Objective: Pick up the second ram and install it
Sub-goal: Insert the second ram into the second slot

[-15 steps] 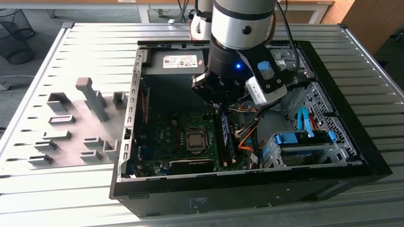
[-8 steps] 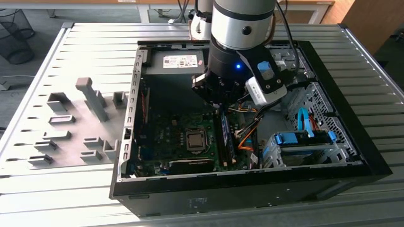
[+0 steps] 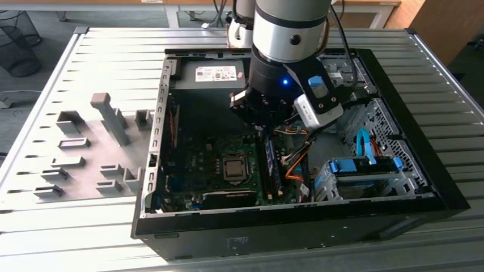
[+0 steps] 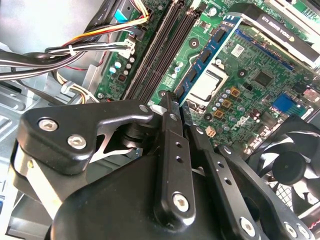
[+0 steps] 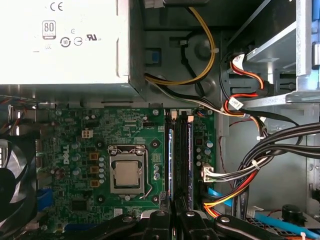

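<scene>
Above the open black computer case (image 3: 423, 198), the black gripper (image 5: 172, 220) pinches the long blue-green memory stick (image 5: 171, 165) upright over the black slots (image 5: 183, 160) at three o'clock of the silver processor socket (image 5: 126, 176), apparently not yet seated.

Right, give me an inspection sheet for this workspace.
Surface: slatted metal table carrying an open computer case.
Job's things: second ram lies along the black memory slots, on the processor socket's side; whether it is seated cannot be told.
Clutter: grey fixture blocks on the table, at the exterior view's left of the case.
Grippers: claw shut on the second ram's end, inside the case.
Cables: coloured and black bundles beside the motherboard.
Surroundings: wire bin on the floor.
</scene>
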{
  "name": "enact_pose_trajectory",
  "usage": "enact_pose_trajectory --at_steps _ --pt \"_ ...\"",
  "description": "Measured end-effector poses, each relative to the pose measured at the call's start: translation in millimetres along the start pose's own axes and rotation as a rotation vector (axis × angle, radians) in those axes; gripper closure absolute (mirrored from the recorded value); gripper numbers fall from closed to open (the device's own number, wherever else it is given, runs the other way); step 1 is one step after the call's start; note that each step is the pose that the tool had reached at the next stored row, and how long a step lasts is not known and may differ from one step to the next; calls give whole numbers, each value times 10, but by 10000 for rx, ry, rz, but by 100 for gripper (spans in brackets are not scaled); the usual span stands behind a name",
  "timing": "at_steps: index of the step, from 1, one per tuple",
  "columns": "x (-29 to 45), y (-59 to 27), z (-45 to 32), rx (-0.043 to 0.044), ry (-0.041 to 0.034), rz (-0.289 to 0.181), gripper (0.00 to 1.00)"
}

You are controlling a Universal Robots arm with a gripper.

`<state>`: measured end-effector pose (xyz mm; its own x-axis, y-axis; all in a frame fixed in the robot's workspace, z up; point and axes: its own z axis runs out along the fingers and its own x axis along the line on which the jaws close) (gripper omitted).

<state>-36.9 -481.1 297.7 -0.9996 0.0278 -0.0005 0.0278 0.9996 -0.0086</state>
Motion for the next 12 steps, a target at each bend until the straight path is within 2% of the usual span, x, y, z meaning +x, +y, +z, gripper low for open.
enact_pose_trajectory --at_steps 7,12 --pt "0 0 9 -6 -2 0 86" --pt "0 1 54 -4 -1 0 86"
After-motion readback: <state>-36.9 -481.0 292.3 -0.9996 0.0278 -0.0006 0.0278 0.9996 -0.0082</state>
